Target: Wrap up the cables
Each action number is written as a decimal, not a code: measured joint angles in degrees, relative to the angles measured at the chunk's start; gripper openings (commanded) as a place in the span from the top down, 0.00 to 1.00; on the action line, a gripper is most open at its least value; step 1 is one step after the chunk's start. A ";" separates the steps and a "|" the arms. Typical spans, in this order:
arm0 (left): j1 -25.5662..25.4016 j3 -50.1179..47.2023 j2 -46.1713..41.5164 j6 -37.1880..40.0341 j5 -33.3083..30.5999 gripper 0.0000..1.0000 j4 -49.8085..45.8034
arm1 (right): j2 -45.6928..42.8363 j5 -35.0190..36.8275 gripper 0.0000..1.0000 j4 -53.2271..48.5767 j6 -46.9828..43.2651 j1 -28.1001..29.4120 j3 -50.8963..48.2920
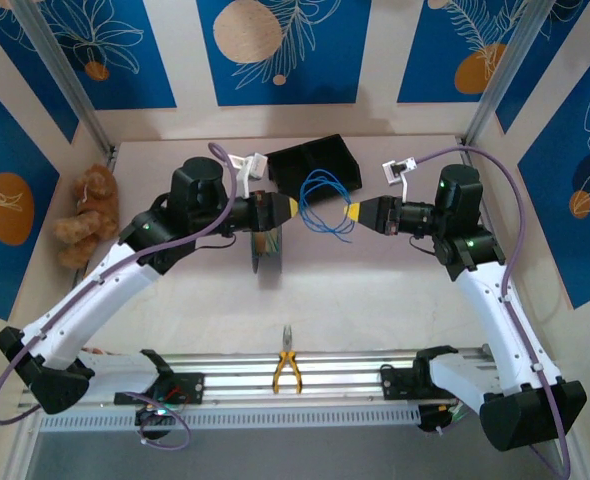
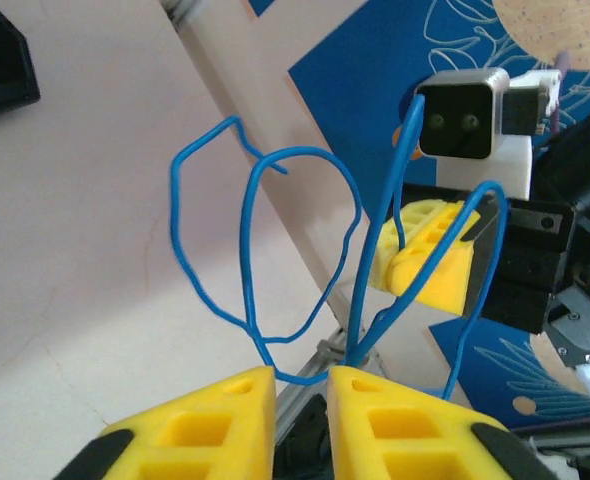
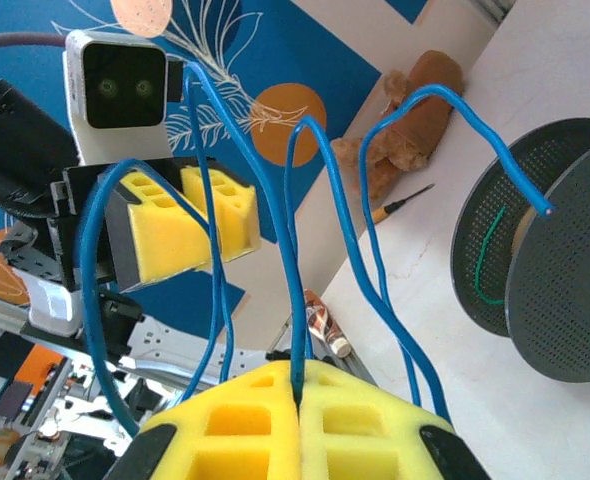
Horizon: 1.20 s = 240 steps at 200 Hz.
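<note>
Over the pale table's (image 1: 375, 300) far middle, the blue cable (image 3: 293, 300), seemingly light and springy, loops between left gripper (image 2: 301, 375) and right gripper (image 3: 297, 372), the right one pinched shut on it, the left still part open, and is probably best held near its ends.

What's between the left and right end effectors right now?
The blue cable, hanging in loose loops, one side pinched by the right end effector, the left end effector still part open. Clearest in the top view.

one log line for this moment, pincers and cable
left pincer: part open at blue cable | right pincer: shut on blue cable | cable: looped between them
</note>
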 measured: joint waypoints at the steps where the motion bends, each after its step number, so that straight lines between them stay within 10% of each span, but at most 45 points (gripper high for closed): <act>1: 0.00 0.07 -0.02 0.04 -0.13 0.87 -0.09 | 0.00 0.04 1.00 -0.09 -0.07 0.00 0.04; 116: -11.89 25.24 11.13 25.16 -19.65 0.56 -22.64 | 3.93 3.06 1.00 -5.99 -1.22 0.52 0.94; 240: -11.89 36.41 22.60 37.09 -25.09 0.59 -33.09 | 5.18 1.03 1.00 -8.44 -3.21 3.32 3.21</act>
